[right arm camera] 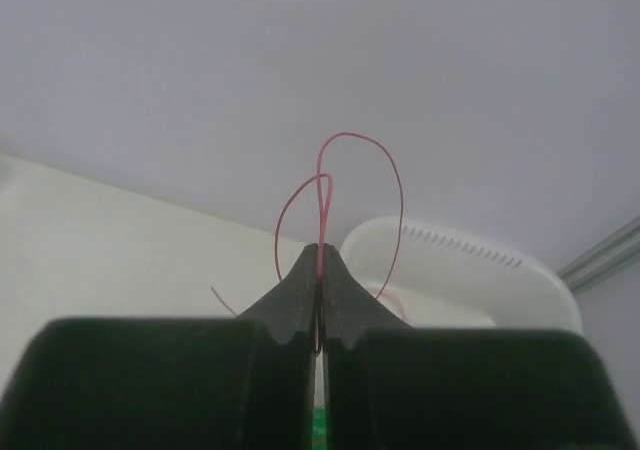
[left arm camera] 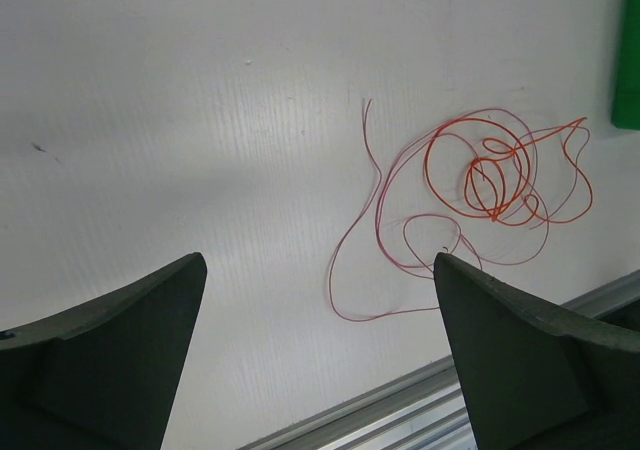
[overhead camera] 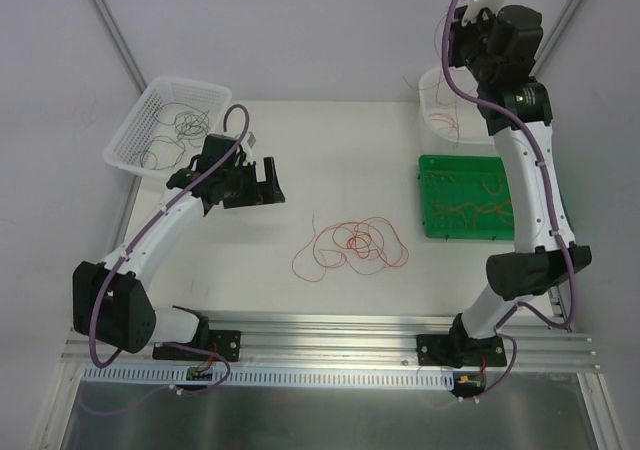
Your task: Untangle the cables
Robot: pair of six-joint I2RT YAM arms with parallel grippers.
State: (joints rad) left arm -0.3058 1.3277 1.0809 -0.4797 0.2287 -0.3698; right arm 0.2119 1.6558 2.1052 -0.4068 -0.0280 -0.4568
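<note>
From above, the cables [overhead camera: 352, 245] lie as one loose tangle of red and orange loops near the middle of the table [overhead camera: 330, 150], towards its near edge. More thin strands sit in the white basket [overhead camera: 130, 135] at far left, the green tray [overhead camera: 425, 195] at right and the white tub [overhead camera: 430, 85] at far right. The left claw [overhead camera: 272, 182] hangs spread, left of the tangle and apart from it. The right arm [overhead camera: 520, 170] is raised high over the tub.

In the left wrist view the spread claw [left arm camera: 320, 260] frames bare table, with the tangle [left arm camera: 490, 175] off to the right. One long end trails free at its left, probably the easiest place to take hold.

In the right wrist view the right claw [right arm camera: 320, 270] is pressed together, pinching a red cable [right arm camera: 360, 140] that arches above the tips. These strands look featherlight, limp and springy, likely to slip or snag, so a firm pinch on a single strand suits them best.
</note>
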